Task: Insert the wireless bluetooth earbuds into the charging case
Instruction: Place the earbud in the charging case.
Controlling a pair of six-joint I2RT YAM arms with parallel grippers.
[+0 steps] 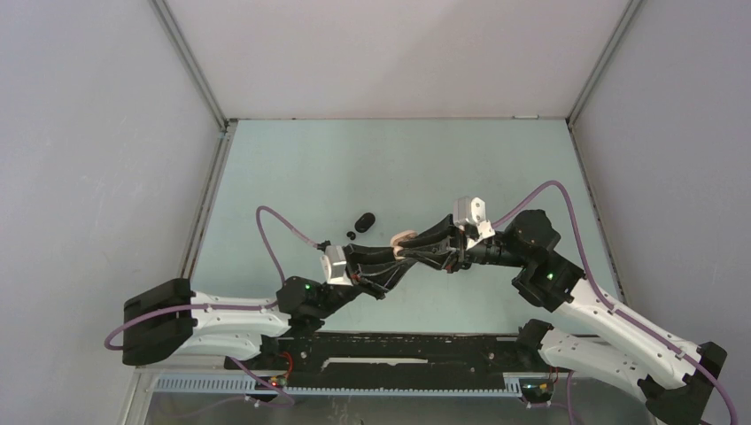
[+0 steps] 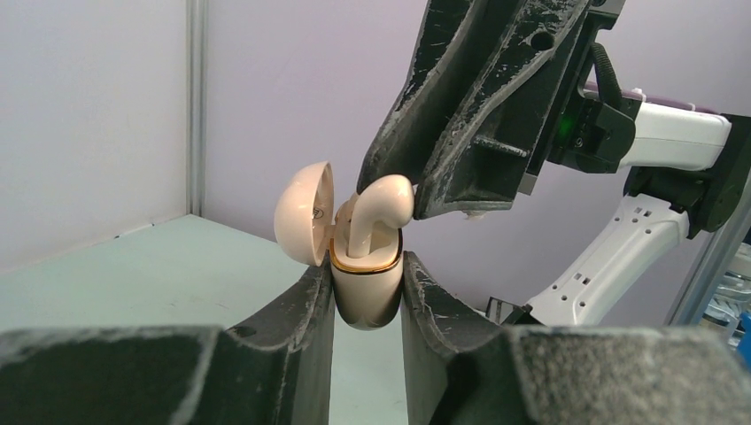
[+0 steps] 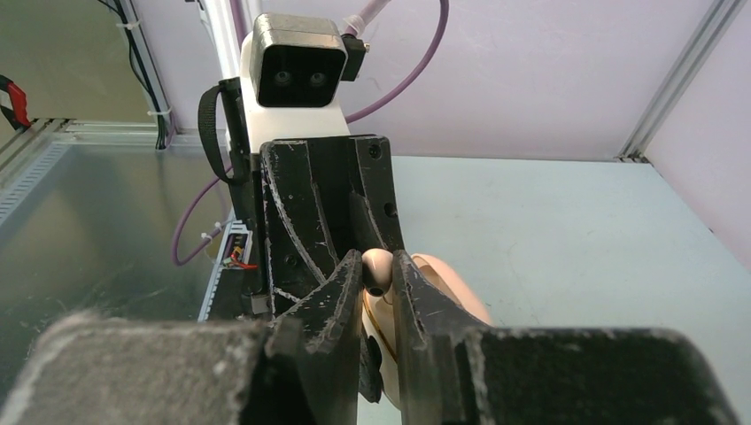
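Note:
My left gripper (image 2: 366,266) is shut on a cream charging case (image 2: 365,297), which it holds upright above the table. The case's lid (image 2: 304,212) is swung open to the left. A cream earbud (image 2: 383,199) stands with its stem down in the case's slot and its head above the gold rim. My right gripper (image 3: 376,261) is shut on that earbud (image 3: 376,268) from above. In the top view the two grippers meet at the case (image 1: 403,237) near the table's middle. The case's second slot is hidden.
A black oval case (image 1: 364,219) lies on the pale green table (image 1: 496,168), just behind the grippers. A tiny black earbud (image 1: 352,235) lies beside it. Grey walls enclose the table on three sides.

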